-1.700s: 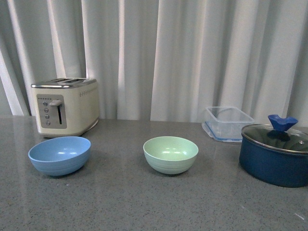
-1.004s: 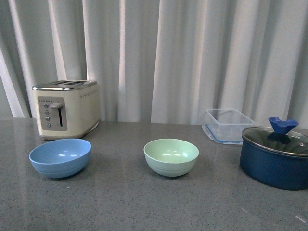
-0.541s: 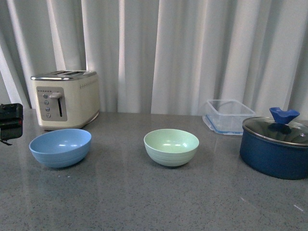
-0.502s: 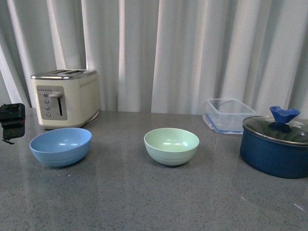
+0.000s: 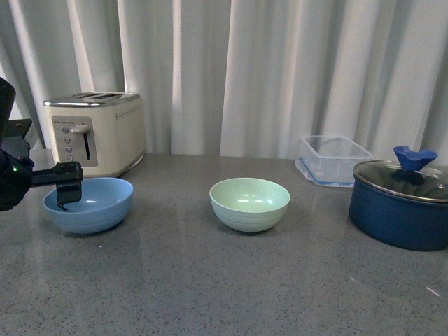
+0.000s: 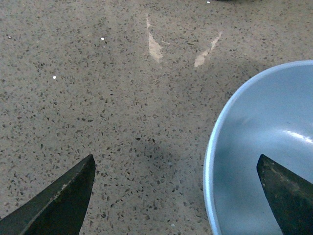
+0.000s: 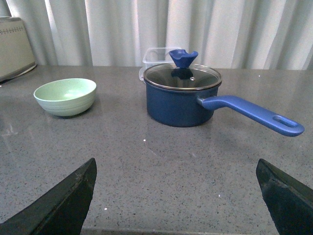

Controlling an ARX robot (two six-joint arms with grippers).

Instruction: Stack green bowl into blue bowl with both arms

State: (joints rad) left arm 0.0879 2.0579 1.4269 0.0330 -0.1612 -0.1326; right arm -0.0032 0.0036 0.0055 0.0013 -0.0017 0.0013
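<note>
The blue bowl (image 5: pixel 89 204) stands on the grey counter at the left, with the green bowl (image 5: pixel 250 203) upright in the middle, about a bowl's width away. My left gripper (image 5: pixel 68 187) is open at the blue bowl's left rim. In the left wrist view the gripper (image 6: pixel 175 159) straddles the rim of the blue bowl (image 6: pixel 264 147), one finger over the inside and one outside. My right gripper (image 7: pixel 176 164) is open and empty above the bare counter, far from the green bowl (image 7: pixel 65 96). It does not show in the front view.
A cream toaster (image 5: pixel 94 133) stands behind the blue bowl. A clear lidless container (image 5: pixel 334 159) and a navy pot (image 5: pixel 402 203) with a glass lid stand at the right. The pot's long blue handle (image 7: pixel 252 111) points to the right. White curtains hang behind.
My left arm came in from the left edge and moved right to the blue bowl's rim. The front view shifted slightly. The bowls have not moved.
</note>
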